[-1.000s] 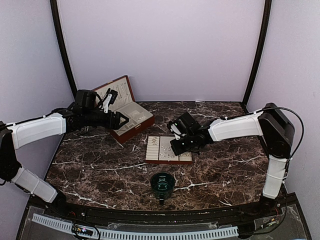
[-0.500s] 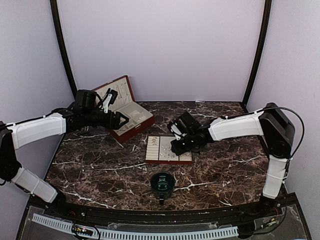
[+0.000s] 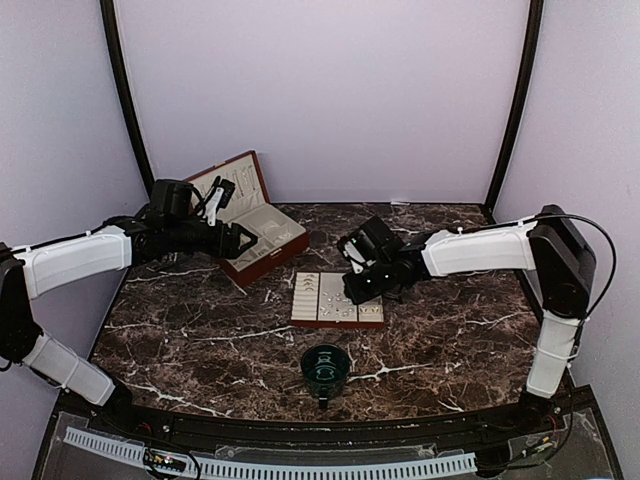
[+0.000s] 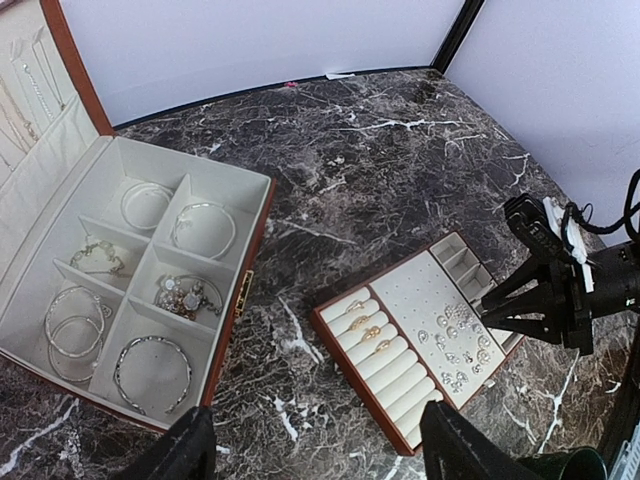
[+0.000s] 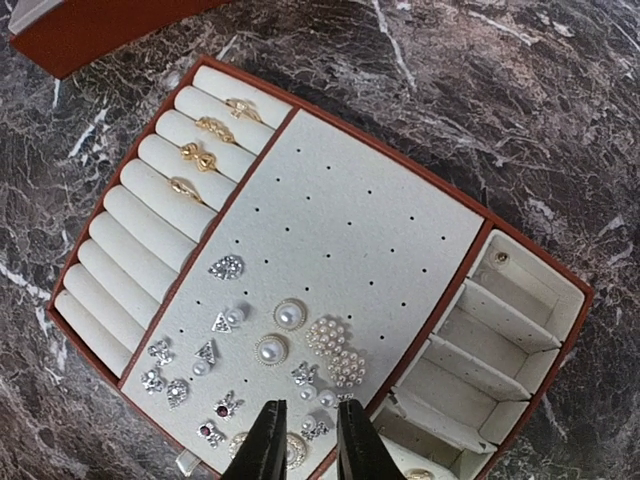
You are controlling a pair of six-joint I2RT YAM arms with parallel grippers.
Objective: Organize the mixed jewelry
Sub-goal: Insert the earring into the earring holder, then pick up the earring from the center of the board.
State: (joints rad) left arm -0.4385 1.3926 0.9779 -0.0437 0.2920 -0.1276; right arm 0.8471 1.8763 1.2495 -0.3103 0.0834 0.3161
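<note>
The mixed jewelry [image 5: 280,350] (tiny silvery studs, pearl earrings, gold rings) sits on the cream padding of a flat red-brown tray [image 5: 380,150] at the centre of the dark marble table [image 3: 200,330]. The right claw [image 5: 305,442] hovers over the studs, its tips slightly parted. The left claw [image 4: 320,420] hangs spread wide beside the open red-brown jewelry box [image 4: 150,250] at 10 o'clock.

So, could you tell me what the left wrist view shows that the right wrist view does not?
Only the left wrist view: the bracelets in the open jewelry box, and the dark green cup. Only the right wrist view: close detail of the earrings, such as pearl studs. Both: the tray, its rings, and the right gripper over it.
</note>
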